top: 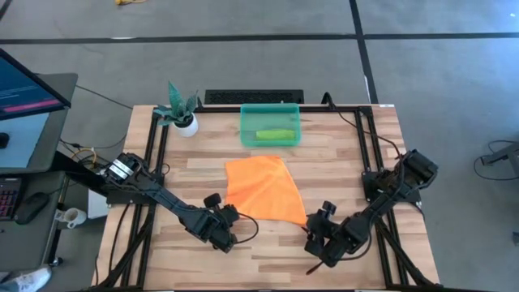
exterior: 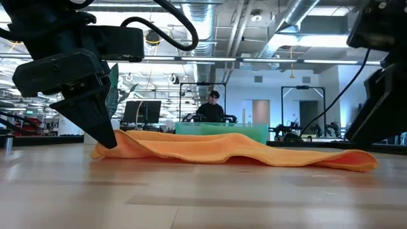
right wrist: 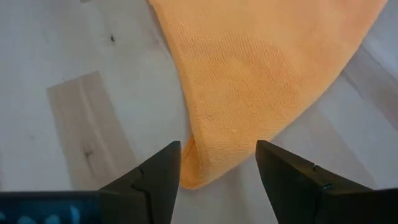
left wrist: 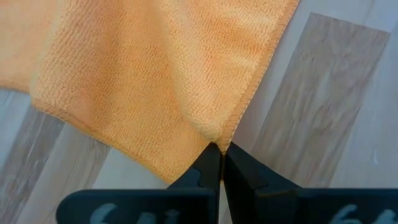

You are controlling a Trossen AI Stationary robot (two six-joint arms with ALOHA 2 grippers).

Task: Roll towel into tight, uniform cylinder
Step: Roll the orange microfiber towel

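Note:
An orange towel [top: 261, 189] lies spread, slightly rumpled, on the wooden table [top: 349, 146]. It also shows in the low view [exterior: 235, 149]. My left gripper [top: 232, 216] is at the towel's near-left corner, shut on its edge [left wrist: 219, 148]. My right gripper [top: 318, 224] is open at the towel's near-right corner [right wrist: 200, 174]. Its fingers [right wrist: 163, 171] stand on either side of that corner and touch nothing. My left gripper pinches the towel's hemmed edge [left wrist: 225, 132] between its two fingers, close to the near-left corner. The fingers come from above, slanting down [exterior: 102, 130]. The held end is bunched up a little [exterior: 111, 147]; the rest of the towel lies on the table.
A green bin [top: 270, 139] holding a green object stands at the far middle, and a small potted plant [top: 182, 112] at the far left. A black bar [top: 253, 96] lies at the far edge. A person [exterior: 213, 107] is in the room beyond.

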